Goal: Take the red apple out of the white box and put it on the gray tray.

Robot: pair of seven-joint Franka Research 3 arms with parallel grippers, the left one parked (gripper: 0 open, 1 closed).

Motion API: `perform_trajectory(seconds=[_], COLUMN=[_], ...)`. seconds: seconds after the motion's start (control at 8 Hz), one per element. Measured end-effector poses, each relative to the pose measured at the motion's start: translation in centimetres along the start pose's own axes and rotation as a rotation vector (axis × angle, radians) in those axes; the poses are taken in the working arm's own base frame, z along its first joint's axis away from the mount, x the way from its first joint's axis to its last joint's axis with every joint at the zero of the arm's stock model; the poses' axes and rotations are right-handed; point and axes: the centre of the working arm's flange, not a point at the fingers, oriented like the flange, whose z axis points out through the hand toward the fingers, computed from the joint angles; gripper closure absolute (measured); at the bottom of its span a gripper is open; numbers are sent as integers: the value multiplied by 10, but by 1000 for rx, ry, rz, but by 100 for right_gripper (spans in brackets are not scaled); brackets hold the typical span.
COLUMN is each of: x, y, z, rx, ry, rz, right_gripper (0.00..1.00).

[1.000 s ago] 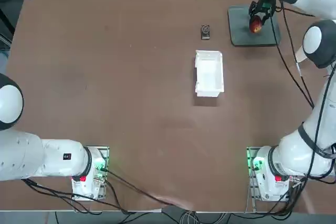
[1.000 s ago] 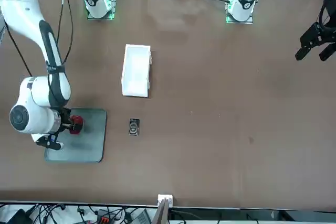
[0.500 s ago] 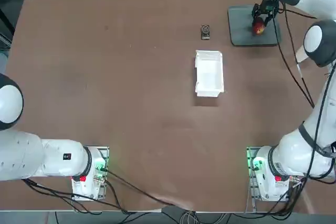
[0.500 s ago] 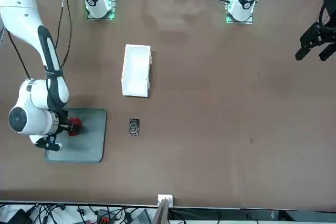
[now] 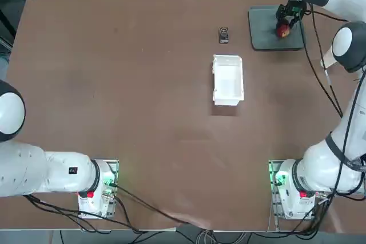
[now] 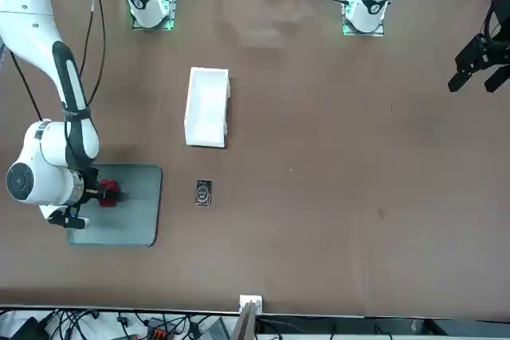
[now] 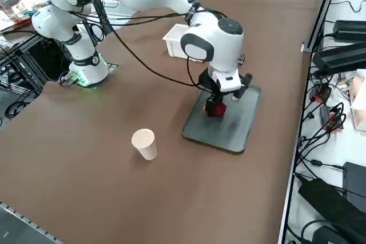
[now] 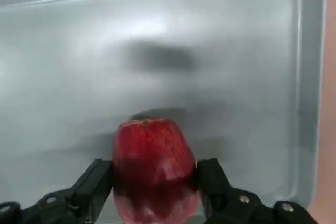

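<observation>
Right gripper (image 8: 156, 167): fingers closed on the red apple (image 8: 153, 174), one black fingertip against each side of the fruit. The apple is over the gray tray (image 5: 264, 30), inside its outline as seen from overhead; whether its underside touches the tray cannot be told. A yellowish patch shows on the apple in the top view.

In the top view, taking the white box (image 5: 228, 80) as the clock's centre, the tray lies between one and two o'clock — well apart from the box. A small dark device (image 5: 223, 35) lies at twelve o'clock, between the box and the table's far edge. The base of the right arm (image 5: 298, 184) stands at five o'clock.

The right side view shows a white paper cup (image 7: 144, 143) on the brown table (image 7: 114, 192) — between eight and nine o'clock from the tray, apart from it. The box's interior shows no apple.
</observation>
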Motion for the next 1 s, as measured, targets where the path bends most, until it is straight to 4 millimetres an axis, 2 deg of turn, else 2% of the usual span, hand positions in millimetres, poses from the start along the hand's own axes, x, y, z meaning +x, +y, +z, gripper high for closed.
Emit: perform_trajectory(seconds=[0.12, 0.25, 0.38, 0.5, 0.62, 0.88, 1.0], x=[1, 4, 8, 9, 5, -22, -42], y=[-2, -5, -8, -11, -14, -22, -23], z=[-2, -11, -31, -65, -108, -199, -236], rx=[3, 7, 10, 11, 10, -5, -9], ry=[8, 26, 61, 111, 157, 200, 188], rz=[-2, -5, -8, -12, -17, -29, -27], right_gripper=[1, 0, 0, 0, 0, 0, 0])
